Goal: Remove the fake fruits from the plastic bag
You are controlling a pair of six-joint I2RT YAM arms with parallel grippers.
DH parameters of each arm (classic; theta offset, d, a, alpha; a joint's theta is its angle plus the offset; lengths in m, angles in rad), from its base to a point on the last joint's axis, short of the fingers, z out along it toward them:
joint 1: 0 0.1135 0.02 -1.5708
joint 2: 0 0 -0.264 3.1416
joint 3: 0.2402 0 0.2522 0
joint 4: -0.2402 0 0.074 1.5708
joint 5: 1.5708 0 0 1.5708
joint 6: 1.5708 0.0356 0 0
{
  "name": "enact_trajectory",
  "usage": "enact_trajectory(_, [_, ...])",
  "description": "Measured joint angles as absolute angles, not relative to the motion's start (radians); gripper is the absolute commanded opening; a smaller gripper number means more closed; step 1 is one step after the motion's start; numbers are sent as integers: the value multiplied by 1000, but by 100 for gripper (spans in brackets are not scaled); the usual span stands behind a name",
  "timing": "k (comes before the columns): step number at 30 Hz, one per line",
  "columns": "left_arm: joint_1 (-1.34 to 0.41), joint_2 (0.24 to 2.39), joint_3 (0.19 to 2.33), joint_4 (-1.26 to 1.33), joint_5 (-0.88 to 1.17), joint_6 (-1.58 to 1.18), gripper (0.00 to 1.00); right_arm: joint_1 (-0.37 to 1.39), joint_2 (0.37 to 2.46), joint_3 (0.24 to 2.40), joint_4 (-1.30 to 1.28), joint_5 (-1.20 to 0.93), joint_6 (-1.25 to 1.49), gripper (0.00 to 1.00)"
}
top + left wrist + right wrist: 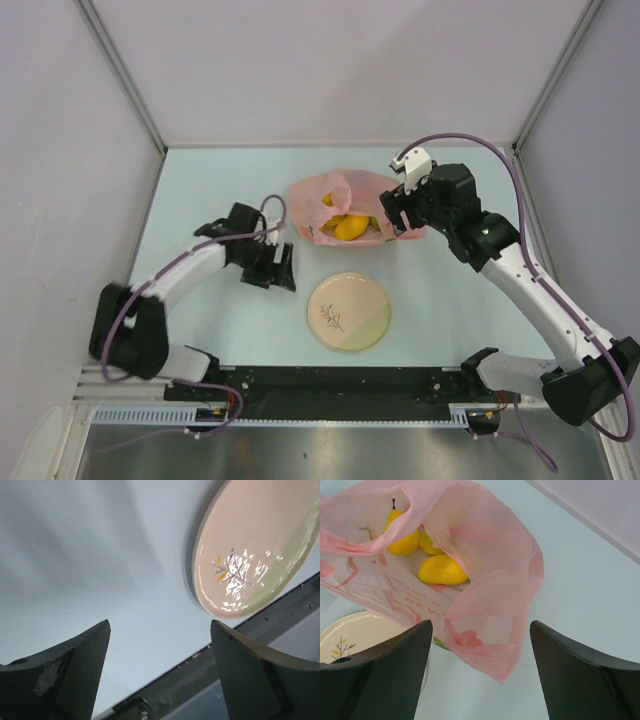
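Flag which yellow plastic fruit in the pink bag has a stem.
The upper-left yellow fruit in the translucent pink plastic bag, right wrist view: dark stem. The oval one and small one have none.

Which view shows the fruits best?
Right wrist: it looks straight into the open bag, where three yellow fruits show close and sharp. Top external shows them only as small yellow patches in the bag. Left wrist shows none, just the plate and table.
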State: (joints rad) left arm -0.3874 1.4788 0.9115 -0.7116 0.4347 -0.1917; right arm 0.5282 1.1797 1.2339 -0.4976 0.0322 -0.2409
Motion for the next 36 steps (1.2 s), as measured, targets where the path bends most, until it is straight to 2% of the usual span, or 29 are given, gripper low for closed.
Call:
enact_trajectory(5, [-356,1168,961,-655,403,-117,98,526,1190,1234,-503,28,-241,84])
enact_trajectory(8, [-382,1127,1061,-581,404,-90,100,509,1229,1234,-503,26,-243,84])
enact_trajectory(14, [-470,1287,1352,-470,428,-19,100,477,1317,1234,-523,-9,-248,86])
enact_trajectory(22, [-604,1471,1577,-538,371,196,97,476,1317,1234,-574,-154,-248,87])
enact_trajectory(31, [-696,1596,1659,-635,271,407,83,454,1368,1235,-578,-176,-299,79])
enact_trajectory(34, [-698,1592,1628,-635,231,443,64,448,1439,1237,-606,-174,-307,54])
enact_trajectory(35, [-698,1583,1604,-624,213,453,45,447,1459,1237,-614,-173,-308,35])
enact_trajectory(36, [-698,1573,1577,-615,194,463,30,447,1478,1237,-620,-170,-304,26])
